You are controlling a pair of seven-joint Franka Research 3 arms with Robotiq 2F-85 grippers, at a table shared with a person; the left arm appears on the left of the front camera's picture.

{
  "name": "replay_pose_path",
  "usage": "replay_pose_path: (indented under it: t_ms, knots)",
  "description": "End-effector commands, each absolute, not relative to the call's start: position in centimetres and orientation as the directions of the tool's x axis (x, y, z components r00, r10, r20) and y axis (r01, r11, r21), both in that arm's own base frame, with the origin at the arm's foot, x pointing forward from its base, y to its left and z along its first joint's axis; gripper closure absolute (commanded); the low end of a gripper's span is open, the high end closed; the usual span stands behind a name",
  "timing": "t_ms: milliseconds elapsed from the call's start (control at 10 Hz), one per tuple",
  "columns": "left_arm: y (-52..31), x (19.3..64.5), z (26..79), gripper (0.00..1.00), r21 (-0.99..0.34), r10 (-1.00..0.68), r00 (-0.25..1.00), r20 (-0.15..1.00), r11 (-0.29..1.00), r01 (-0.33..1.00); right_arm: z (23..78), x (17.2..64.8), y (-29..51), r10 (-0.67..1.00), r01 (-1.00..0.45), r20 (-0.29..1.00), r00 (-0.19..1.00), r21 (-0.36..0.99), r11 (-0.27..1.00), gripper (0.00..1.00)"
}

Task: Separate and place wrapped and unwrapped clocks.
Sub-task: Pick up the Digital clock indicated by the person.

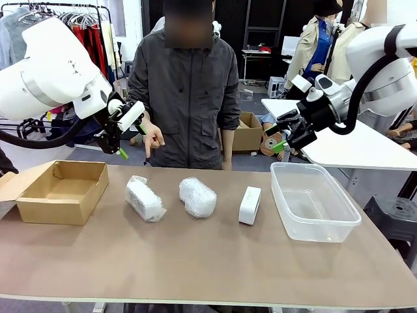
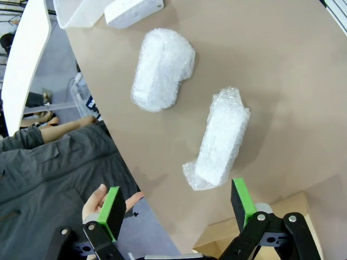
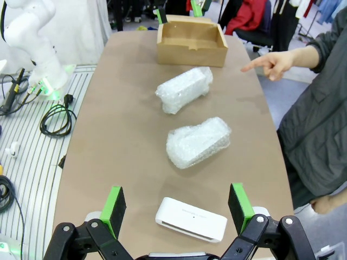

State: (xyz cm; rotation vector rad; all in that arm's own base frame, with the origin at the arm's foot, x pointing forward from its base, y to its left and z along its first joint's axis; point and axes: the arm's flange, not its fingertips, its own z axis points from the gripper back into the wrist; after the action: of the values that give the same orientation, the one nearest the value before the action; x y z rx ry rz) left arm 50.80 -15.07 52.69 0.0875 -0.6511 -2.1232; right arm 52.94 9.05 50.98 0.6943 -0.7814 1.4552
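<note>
Left gripper [image 1: 130, 140] and right gripper [image 1: 277, 138] hang released above blocky bundle [image 1: 144, 199], rounded bundle [image 1: 198, 197] and bare clock [image 1: 249, 205].

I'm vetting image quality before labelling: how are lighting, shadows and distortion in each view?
Front view: even, soft light, sharp across the tabletop, only faint shadows under the blocky bundle. Left wrist view: a broad soft shadow lies on the table beside that bundle; no glare. Right wrist view: wide-angle bowing of the table edges; the bare clock is crisp.
</note>
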Motion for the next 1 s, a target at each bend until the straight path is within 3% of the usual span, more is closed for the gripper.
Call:
replay_pose_path:
  t_ms: [0, 400, 900]
  knots:
    - [-15.6, 51.3, 52.4, 0.0, 0.441, -0.764, -0.622, 0.173, -0.504, 0.742, 51.0, 52.9, 9.0, 0.591, -0.999, 0.806, -0.039, -0.053, 0.005, 0.0]
    - [-21.2, 53.8, 49.4, 0.0, 0.333, -0.66, -0.75, 0.048, -0.697, 0.635, 51.0, 52.9, 9.0, 0.591, -0.999, 0.806, -0.039, -0.053, 0.005, 0.0]
    - [-23.3, 56.3, 44.5, 0.0, 0.207, -0.688, -0.726, 0.015, -0.708, 0.675, 51.0, 52.9, 9.0, 0.591, -0.999, 0.806, -0.039, -0.053, 0.005, 0.0]
